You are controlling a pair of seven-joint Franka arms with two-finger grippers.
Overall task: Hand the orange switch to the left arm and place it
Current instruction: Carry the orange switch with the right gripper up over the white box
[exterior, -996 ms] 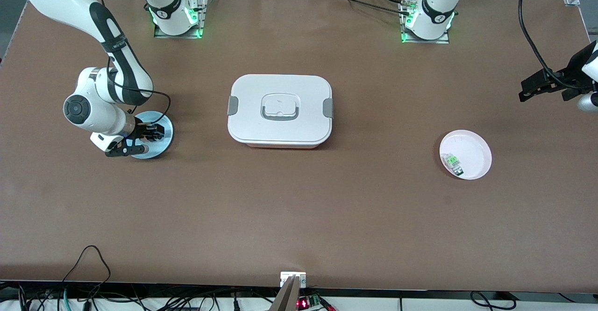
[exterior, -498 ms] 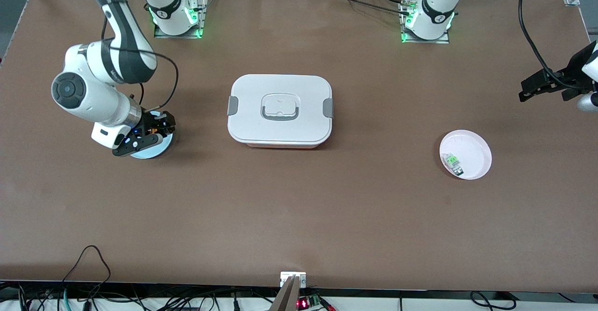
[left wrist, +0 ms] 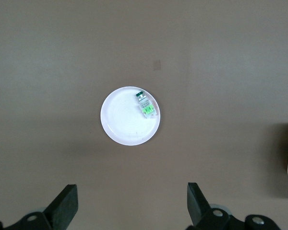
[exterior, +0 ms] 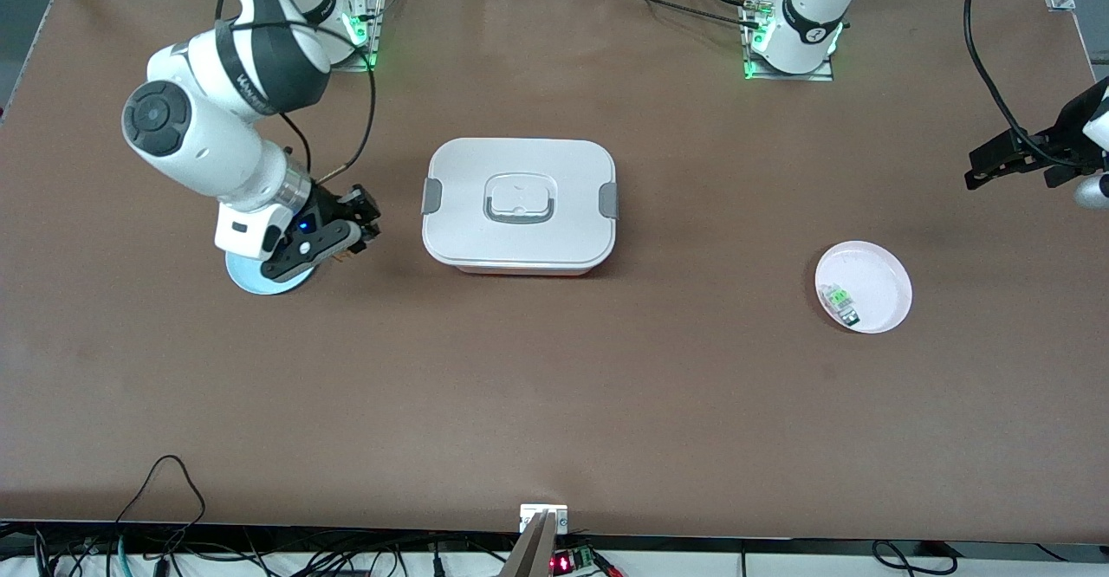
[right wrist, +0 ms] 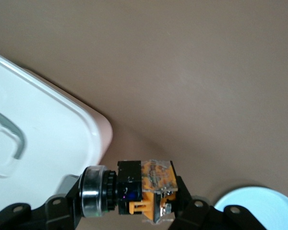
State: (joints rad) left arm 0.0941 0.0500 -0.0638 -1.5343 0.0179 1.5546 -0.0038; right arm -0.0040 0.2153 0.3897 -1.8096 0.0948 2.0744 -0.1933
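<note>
My right gripper (exterior: 353, 232) is shut on the orange switch (right wrist: 146, 190), a small black block with an orange face and a silver ring. It holds it in the air between the blue plate (exterior: 260, 274) and the white lidded box (exterior: 518, 204), close to the box's grey clip. In the front view the switch shows only as a small orange speck at the fingers. My left gripper (exterior: 1009, 161) is open and empty, high up at the left arm's end of the table. In its wrist view the open gripper (left wrist: 132, 206) looks down on the pink plate (left wrist: 127, 120).
The pink plate (exterior: 871, 287) holds a small green-and-clear component (exterior: 839, 301), also seen in the left wrist view (left wrist: 145, 105). The box's corner (right wrist: 53, 139) and the blue plate's rim (right wrist: 259, 206) show in the right wrist view. Cables hang along the table's near edge.
My right gripper has lifted the orange switch off the blue plate and moved it toward the box. The left arm has not moved.
</note>
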